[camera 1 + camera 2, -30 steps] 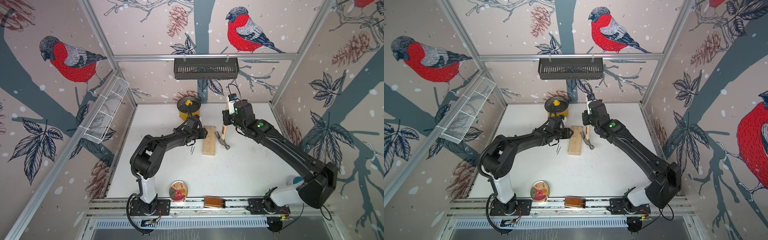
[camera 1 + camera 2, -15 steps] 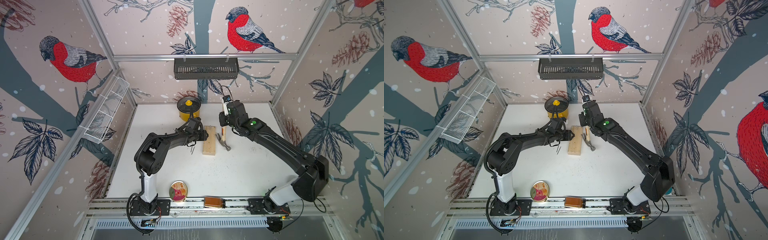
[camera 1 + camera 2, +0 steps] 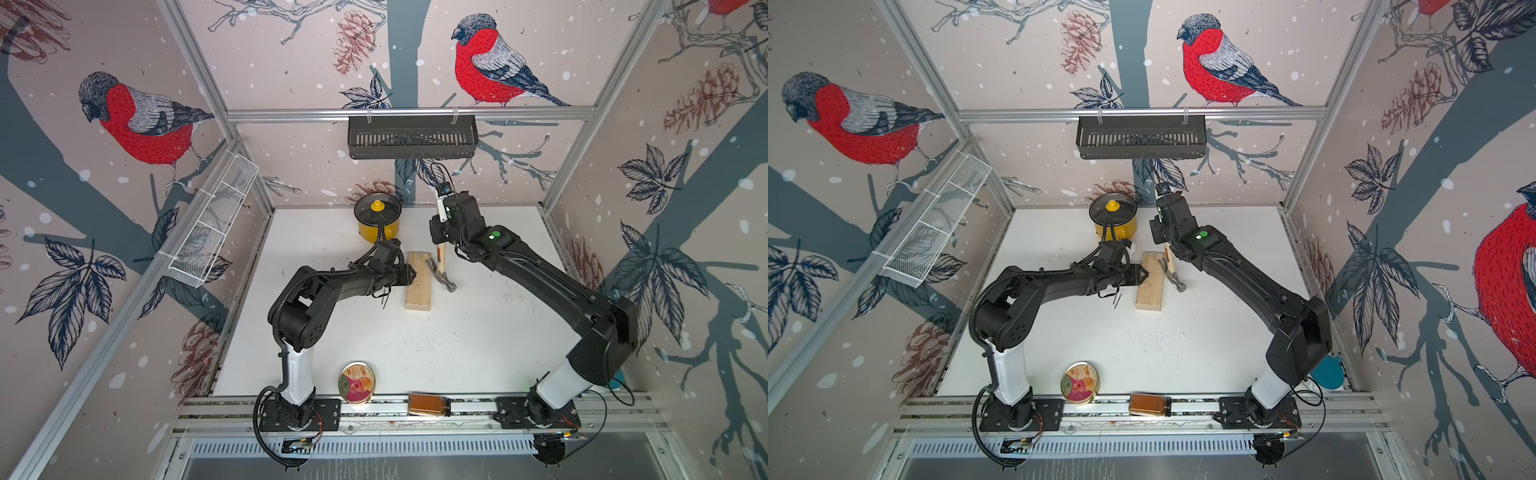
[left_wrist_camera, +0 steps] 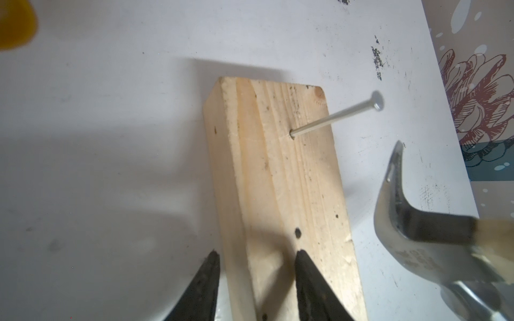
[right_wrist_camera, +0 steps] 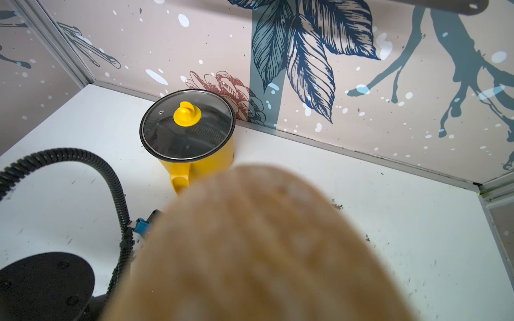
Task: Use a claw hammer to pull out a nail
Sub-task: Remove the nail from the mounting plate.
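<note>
A pale wooden block (image 3: 419,282) lies mid-table, with the nail (image 4: 333,119) standing slanted out of its far end. My right gripper (image 3: 440,243) is shut on the wooden handle of the claw hammer (image 3: 441,257). The hammer's steel head (image 3: 1177,284) sits low beside the block's right edge. Its claw (image 4: 395,172) curves up a short way from the nail and does not touch it. The handle's blurred butt (image 5: 250,250) hides the right fingers. My left gripper (image 4: 257,255) is open, straddling the block's left long edge, with one finger (image 4: 306,278) on the top face.
A yellow pot with a glass lid (image 3: 377,220) stands at the back, close behind both wrists. A round tin (image 3: 356,382) and an amber jar (image 3: 428,405) sit at the front rail. A black basket (image 3: 411,137) and a white wire basket (image 3: 212,232) hang on the walls.
My right wrist has swung left and slightly back, tipping the handle, while the hammer head stays beside the block. The left gripper has come down a little at the block.
</note>
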